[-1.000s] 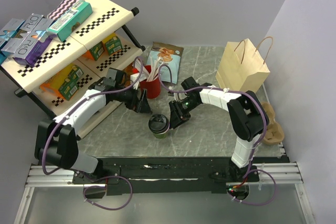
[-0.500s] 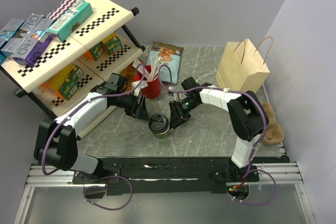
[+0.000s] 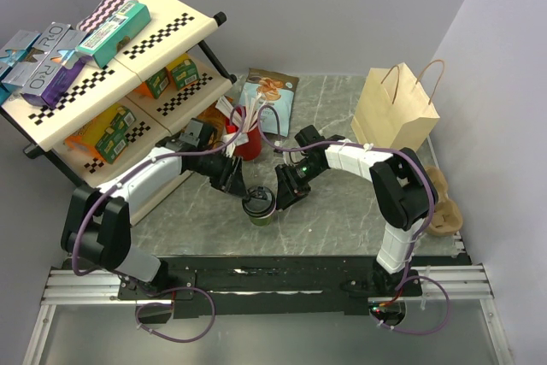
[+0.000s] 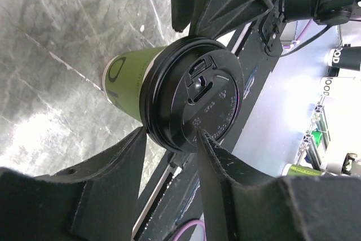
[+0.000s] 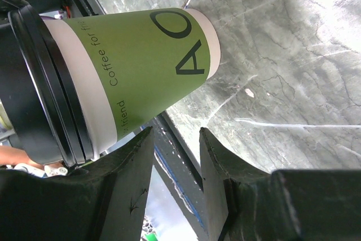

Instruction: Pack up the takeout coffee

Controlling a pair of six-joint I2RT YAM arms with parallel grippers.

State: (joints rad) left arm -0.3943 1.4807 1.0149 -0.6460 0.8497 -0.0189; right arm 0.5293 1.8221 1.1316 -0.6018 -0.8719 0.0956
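Two finger pairs flank the takeout coffee (image 3: pixel 259 204), upright on the counter (image 3: pixel 359 211): left fingers (image 4: pixel 113 184) narrow at its lid rim (grip unclear), right fingers (image 5: pixel 130 184) half-spread beside its green wall, empty.

- cup (image 3: pixel 260 206): partly hidden by left hand (image 3: pixel 238 184), top view
- lid (image 5: pixel 34 94): cut off at frame edge, right wrist view
- finger (image 4: pixel 220 179) touching lid? can't tell
- shelf (image 3: pixel 171 23): left end cut off
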